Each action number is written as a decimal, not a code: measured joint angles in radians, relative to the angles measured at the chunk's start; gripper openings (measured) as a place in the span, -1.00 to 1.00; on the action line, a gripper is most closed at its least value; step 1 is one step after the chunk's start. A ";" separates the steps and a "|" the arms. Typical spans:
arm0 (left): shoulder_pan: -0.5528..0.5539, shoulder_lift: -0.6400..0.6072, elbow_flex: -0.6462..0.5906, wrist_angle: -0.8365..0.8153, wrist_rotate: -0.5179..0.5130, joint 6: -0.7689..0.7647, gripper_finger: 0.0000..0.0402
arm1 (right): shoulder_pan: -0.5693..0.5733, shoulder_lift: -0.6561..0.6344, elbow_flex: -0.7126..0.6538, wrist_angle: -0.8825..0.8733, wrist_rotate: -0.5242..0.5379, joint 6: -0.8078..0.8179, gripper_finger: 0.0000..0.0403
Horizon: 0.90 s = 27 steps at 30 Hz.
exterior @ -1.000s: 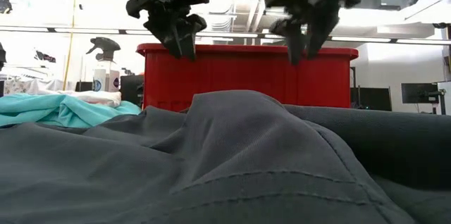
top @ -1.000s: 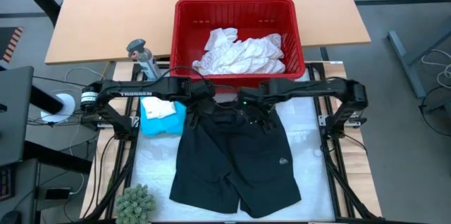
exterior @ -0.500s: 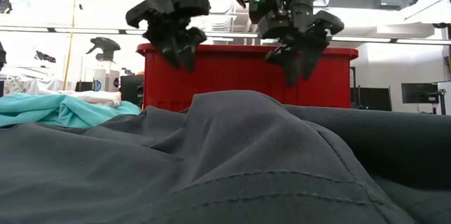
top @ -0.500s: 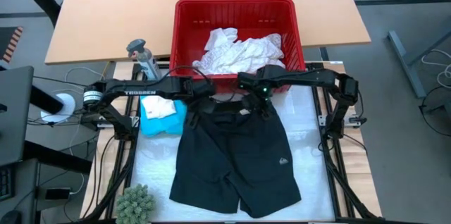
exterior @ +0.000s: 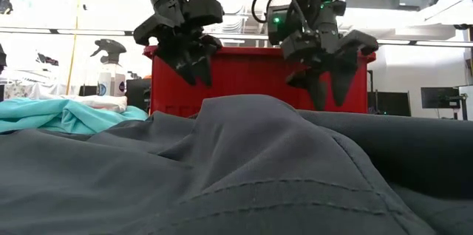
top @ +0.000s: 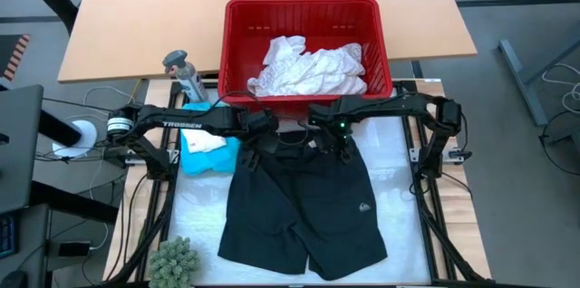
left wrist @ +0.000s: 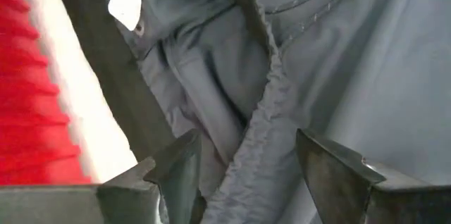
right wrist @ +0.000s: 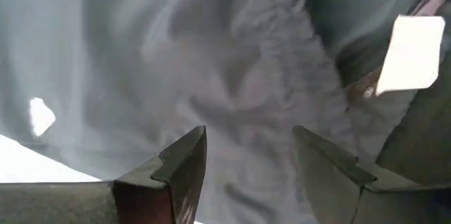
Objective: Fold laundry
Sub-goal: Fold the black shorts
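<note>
1. Black shorts (top: 304, 202) are lying flat on the tabletop (top: 195, 211), waistband toward the red basket (top: 381, 48), legs pointing away from it. Teal garment (top: 208, 150) is sitting just beside the shorts on the left w/ a small white piece on top; white laundry (top: 308, 66) is waiting in the basket.
2. Left claw (top: 256, 134) is hovering over the waistband's left end, fingers apart, nothing held (left wrist view is showing the gathered waistband hem between its open fingers).
3. Right claw (top: 333, 139) is hanging over the waistband's right part, fingers likewise spread and empty.
4. Both arms are reaching inward across the tabletop's basket edge, claws angling down at the cloth.
5. Doing this well, probably: both claws should be dropping evenly, pinching only the waistband (not the mat under it), at matching heights so the fold is staying square.
</note>
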 joint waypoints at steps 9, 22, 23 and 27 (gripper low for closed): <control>-0.014 0.016 -0.073 0.111 -0.019 -0.001 0.09 | -0.001 0.001 -0.004 0.095 0.044 0.003 0.15; -0.043 0.023 -0.140 0.145 -0.037 0.068 0.04 | -0.010 0.010 -0.009 0.139 0.044 -0.088 0.15; -0.041 0.028 -0.140 0.162 -0.044 0.067 0.03 | -0.011 0.010 -0.009 0.149 0.045 -0.094 0.15; -0.025 0.068 -0.139 0.157 -0.028 0.050 -0.08 | -0.018 0.010 -0.009 0.152 0.029 -0.098 0.12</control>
